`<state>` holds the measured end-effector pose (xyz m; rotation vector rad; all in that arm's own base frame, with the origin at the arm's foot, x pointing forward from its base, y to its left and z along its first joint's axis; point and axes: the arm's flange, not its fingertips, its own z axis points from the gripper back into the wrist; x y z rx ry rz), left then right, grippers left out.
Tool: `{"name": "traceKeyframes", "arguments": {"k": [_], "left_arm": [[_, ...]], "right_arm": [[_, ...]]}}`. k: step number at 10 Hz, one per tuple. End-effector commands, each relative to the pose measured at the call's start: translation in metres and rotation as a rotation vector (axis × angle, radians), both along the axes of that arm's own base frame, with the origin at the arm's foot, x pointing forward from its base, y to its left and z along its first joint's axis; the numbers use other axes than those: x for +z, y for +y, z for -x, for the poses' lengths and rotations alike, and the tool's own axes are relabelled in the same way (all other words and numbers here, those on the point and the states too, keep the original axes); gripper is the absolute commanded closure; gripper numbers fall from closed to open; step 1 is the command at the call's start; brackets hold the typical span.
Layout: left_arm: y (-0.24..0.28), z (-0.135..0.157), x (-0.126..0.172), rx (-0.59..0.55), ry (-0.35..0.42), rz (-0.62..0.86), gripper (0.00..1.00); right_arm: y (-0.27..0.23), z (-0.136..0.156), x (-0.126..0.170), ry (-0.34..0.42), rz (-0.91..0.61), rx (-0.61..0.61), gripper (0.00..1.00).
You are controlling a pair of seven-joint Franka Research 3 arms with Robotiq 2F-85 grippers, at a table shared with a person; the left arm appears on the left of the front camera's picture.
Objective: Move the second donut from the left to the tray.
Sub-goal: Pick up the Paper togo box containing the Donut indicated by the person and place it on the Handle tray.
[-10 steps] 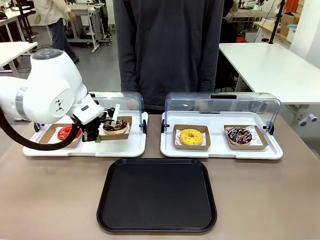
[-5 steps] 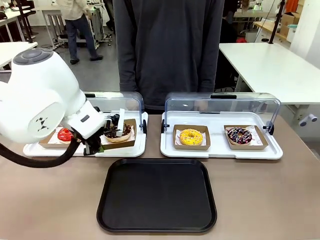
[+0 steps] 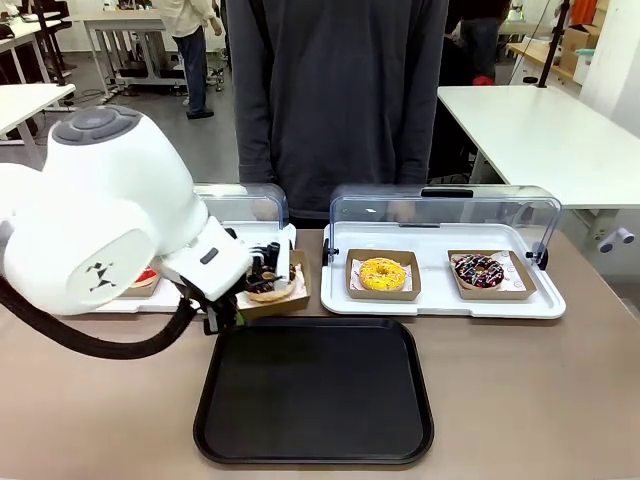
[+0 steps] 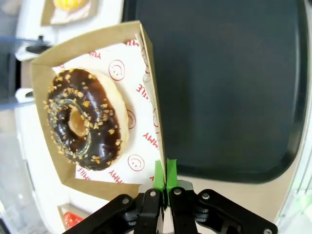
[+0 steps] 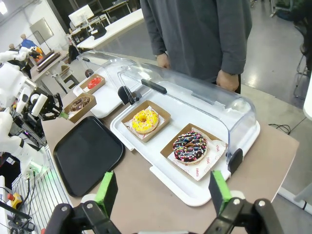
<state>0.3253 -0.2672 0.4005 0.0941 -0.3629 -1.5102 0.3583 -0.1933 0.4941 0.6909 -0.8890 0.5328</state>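
Here the left gripper (image 4: 165,171) pinches the donut holder's (image 4: 152,73) wall (donut (image 4: 85,119) just beyond).

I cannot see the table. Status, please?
Left gripper shut on cardboard holder wall. Chocolate donut at tray edge. Right gripper open. Nothing in the way.

liner paper (image 4: 139,146): red print under the donut (image 4: 83,119), repeated letters "mmy" and part-words like "yu", cut off by the donut, so the whole word can't be read
liner marks: small red round smiley faces between the words
other liners (image 5: 214,148): red print, too small to read
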Motion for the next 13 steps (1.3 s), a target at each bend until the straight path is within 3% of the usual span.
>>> {"name": "traceKeyframes", "arguments": {"k": [1, 7, 13], "left_arm": [[0.001, 0.041, -0.021, -0.011, 0.012, 0.005, 0.99], [-0.046, 0.085, -0.066, -0.061, 0.005, -0.066, 0.99], [-0.065, 0.093, -0.102, -0.063, 0.015, -0.101, 0.99]], "right_arm": [[0.001, -0.002, 0.000, -0.027, -0.012, 0.002, 0.00], [0.001, -0.002, 0.000, -0.027, -0.012, 0.002, 0.00], [0.001, -0.002, 0.000, -0.027, -0.012, 0.002, 0.00]]}}
